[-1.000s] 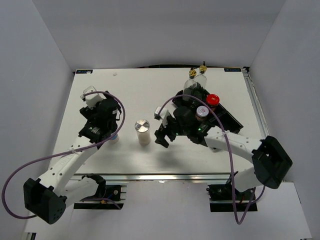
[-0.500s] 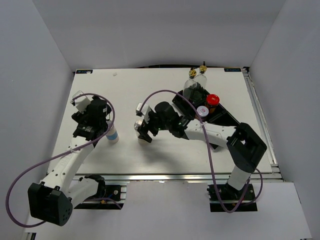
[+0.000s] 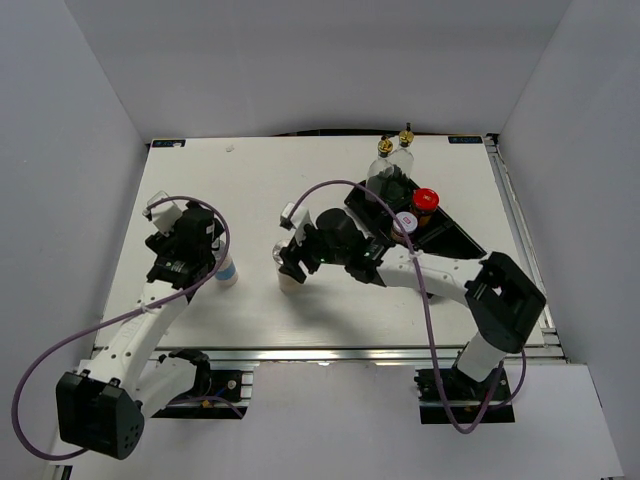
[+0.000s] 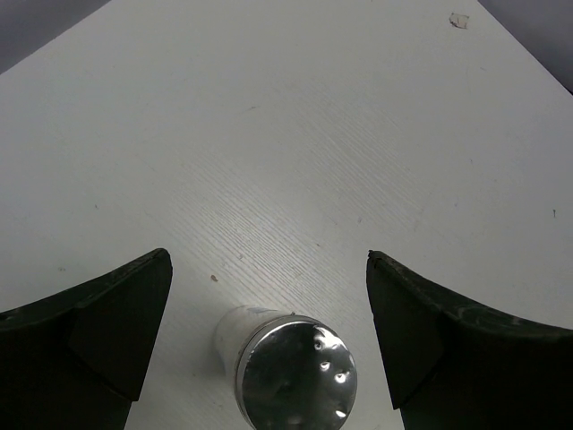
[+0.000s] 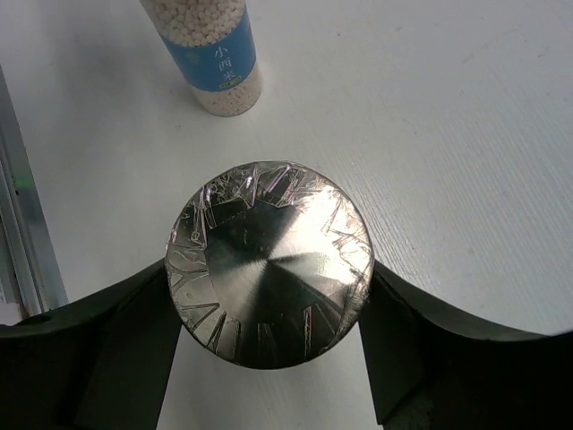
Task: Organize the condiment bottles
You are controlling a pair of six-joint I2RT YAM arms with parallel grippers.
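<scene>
Step in hand, as I read it: picking up the two shakers left out on the tabletop (image 3: 300,180) for filing in the black tray (image 3: 455,235)

- Right gripper (image 5: 269,273): drawn in on the plain silver-lidded shaker (image 5: 269,233), a finger against each side just under the lid. No gap shows in the wrist view, so I judge it gripped (how firmly, I cannot tell). The shaker stands upright mid-tabletop, well left of the tray
- Left gripper (image 4: 269,260): spread as wide as it goes, holding nothing, hanging above the blue-labelled shaker (image 5: 215,58), whose perforated lid sits between the two fingers. That shaker stands upright on the left side of the tabletop, near the plain one but apart from it
- At the tray: red-lidded jar (image 3: 425,198) and a white-lidded jar (image 3: 403,222) stand inside. Two glass bottles (image 3: 384,172) with gold pourers stand at its far end; which compartment, I cannot tell

Next move, my judgement: lift the plain shaker straight up, carry it right, and lower it into a free compartment, clear of the jars and the bottles. The left arm needs to descend and close below the lid

Writing: white Chinese characters on the blue band, seemingly 小西米; white pellets show through the wall. Nothing legible on the plain lid, only crinkled foil
</scene>
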